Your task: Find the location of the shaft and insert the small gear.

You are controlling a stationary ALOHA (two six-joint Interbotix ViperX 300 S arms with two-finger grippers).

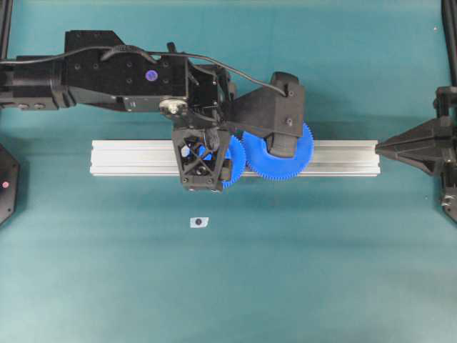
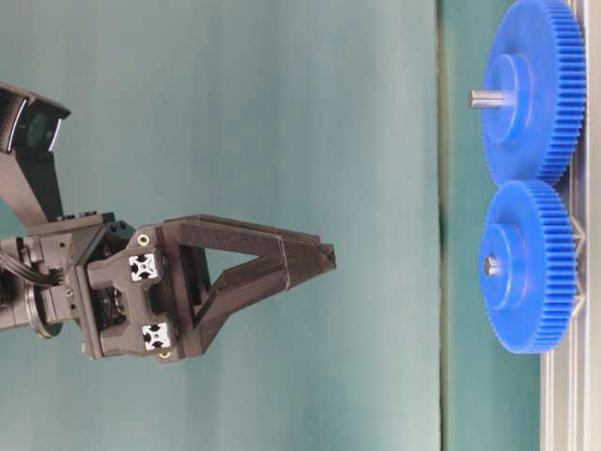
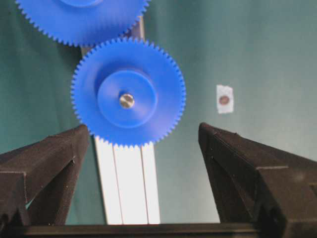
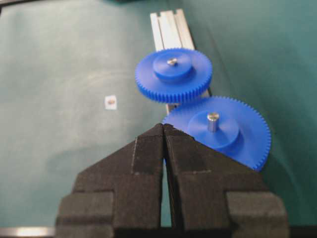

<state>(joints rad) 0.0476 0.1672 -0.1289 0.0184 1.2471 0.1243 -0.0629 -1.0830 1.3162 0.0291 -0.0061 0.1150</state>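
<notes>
The small gear [image 3: 148,119], bright blue, sits on the aluminium rail [image 1: 128,157] beside the wider blue gear [image 1: 268,166]. A silvery pin end, the shaft [image 3: 126,100], shows in its hub centre; the shaft's base is hidden. My left gripper [image 3: 143,127] is open wide and empty. It points down above the small gear [image 1: 233,163] and stands clear of it in the table-level view [image 2: 329,258]. My right gripper [image 4: 164,127] is shut and empty, off the rail's right end [image 1: 378,148]. The small gear also shows in the right wrist view [image 4: 173,84].
The wider gear [image 4: 242,144] carries a taller grey pin [image 4: 213,120] and meshes with the small gear. A tiny white tag with a dark dot [image 1: 199,222] lies on the green mat in front of the rail. The left arm's camera mount [image 1: 282,118] overhangs the wider gear.
</notes>
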